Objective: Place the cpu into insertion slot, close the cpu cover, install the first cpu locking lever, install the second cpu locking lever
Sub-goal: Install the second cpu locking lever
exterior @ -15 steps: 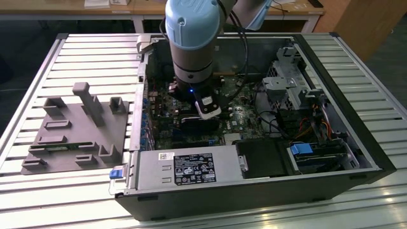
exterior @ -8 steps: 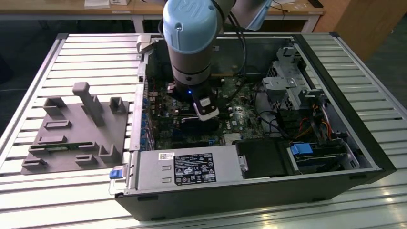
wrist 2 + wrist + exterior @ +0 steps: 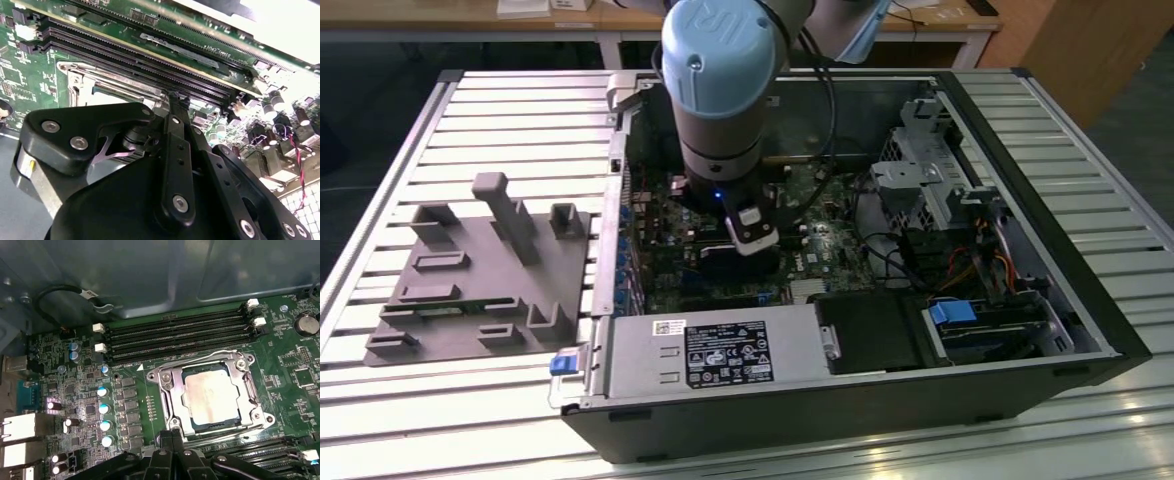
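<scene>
On the slatted metal bench (image 3: 400, 150), at about nine o'clock from the open black computer case (image 3: 1067, 330), sits a grey moulded parts fixture (image 3: 467, 290). Inside the case the black end effector (image 3: 176, 436) hovers low over the green circuit board (image 3: 130, 390), fingertips pressed together and apparently empty. At two o'clock from them in the first wrist view, the small square silvery-topped cpu (image 3: 209, 396) lies in the metal-rimmed insertion slot (image 3: 167, 402), framed by the thin silvery cpu cover (image 3: 252, 392), seemingly down.

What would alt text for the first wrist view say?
A square silvery-grey metal-topped cpu sits in the socket under a closed silvery metal frame cover on a green circuit board, beside long black memory slots. The black gripper points at the socket's edge.
</scene>
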{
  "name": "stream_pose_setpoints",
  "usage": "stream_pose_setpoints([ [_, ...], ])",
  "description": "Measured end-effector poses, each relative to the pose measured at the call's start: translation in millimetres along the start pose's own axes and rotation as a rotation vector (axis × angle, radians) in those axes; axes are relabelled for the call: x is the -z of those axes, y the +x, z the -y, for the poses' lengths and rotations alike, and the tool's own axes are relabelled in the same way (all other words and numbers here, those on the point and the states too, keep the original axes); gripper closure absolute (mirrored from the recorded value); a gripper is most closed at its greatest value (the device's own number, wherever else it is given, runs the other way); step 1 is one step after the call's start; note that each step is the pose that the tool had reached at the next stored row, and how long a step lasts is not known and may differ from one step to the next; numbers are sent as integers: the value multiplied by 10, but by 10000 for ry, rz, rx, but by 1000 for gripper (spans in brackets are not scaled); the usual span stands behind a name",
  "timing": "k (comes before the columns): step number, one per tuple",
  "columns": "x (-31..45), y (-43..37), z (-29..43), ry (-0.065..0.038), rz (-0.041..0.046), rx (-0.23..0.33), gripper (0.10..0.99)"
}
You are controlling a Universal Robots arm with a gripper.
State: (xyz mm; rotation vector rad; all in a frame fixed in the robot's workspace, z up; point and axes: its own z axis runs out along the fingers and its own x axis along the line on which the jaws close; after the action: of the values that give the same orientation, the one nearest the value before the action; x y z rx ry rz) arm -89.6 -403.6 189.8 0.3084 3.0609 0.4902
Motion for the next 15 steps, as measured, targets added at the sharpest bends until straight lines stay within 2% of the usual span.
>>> stream_pose_setpoints([
  [10,-28,6,11,4,-2,-1,984],
  [15,2,6,2,11,0,-1,984],
])
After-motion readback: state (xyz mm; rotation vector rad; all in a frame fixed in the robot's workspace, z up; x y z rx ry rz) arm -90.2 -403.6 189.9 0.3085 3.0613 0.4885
